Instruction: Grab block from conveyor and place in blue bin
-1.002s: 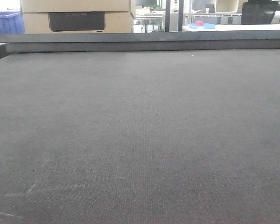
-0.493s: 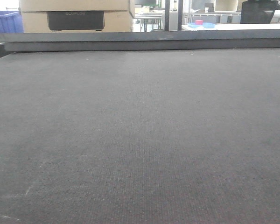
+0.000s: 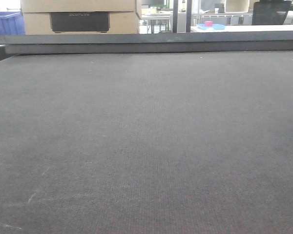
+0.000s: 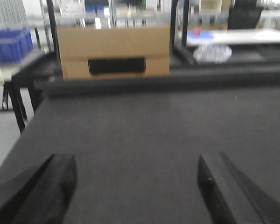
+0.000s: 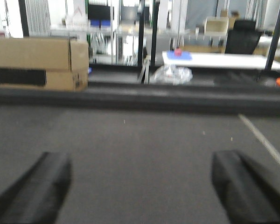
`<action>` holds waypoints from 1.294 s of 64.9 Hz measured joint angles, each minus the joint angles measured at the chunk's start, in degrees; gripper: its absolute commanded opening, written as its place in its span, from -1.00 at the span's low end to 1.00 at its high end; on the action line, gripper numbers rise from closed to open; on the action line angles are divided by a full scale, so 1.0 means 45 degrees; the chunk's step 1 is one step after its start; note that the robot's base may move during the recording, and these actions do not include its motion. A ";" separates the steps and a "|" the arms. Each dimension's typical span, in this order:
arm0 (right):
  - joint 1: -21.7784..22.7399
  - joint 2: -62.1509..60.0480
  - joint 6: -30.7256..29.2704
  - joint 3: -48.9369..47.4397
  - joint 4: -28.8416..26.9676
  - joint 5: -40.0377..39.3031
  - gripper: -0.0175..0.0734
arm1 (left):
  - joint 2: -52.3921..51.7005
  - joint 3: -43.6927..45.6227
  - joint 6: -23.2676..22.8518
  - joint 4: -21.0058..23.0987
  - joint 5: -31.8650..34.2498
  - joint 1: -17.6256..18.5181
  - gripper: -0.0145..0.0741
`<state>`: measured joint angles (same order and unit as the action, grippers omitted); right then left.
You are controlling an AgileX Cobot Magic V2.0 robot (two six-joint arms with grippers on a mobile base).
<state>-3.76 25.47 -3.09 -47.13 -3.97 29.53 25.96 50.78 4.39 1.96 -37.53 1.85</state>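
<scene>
Block: it appears in none of the three views, so I cannot say where it lies. The table (image 3: pixel 146 146), a wide dark woven conveyor belt with faint white scuffs near its near left corner, carries nothing that can be seen. A dark rail (image 3: pixel 146 43) runs along its far edge.

Both wrist views look low across the belt. The left pincer (image 4: pixel 135 191) hangs with its two dark fingers spread wide and only belt between them. The right pincer (image 5: pixel 140 191) is likewise agape and holds nothing.

Beyond the far left corner of the table stands a blue bin (image 3: pixel 5 24), probably the goal, next to a cardboard box (image 3: pixel 80 17). Past the far edge toward the right, a small pink-red block (image 3: pixel 208 23) sits on a light blue tray (image 3: pixel 216 27). That one is not the target.

The step in hand looks like waiting for the block to arrive. Such a block should be stiff, light and not fragile. Smooth faces may slip, so the fingers would best close squarely on two opposite flat sides, at mid-height, not on the corners.
</scene>
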 measured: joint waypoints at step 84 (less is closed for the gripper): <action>-0.1033 1.4565 0.1887 -0.3738 0.0361 0.5542 0.64 | 0.6656 0.1890 -0.1314 -0.0435 -0.4611 0.0967 0.50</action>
<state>-8.41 91.02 5.40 -63.95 -2.35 54.46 55.91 59.28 -1.52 0.00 -58.28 6.20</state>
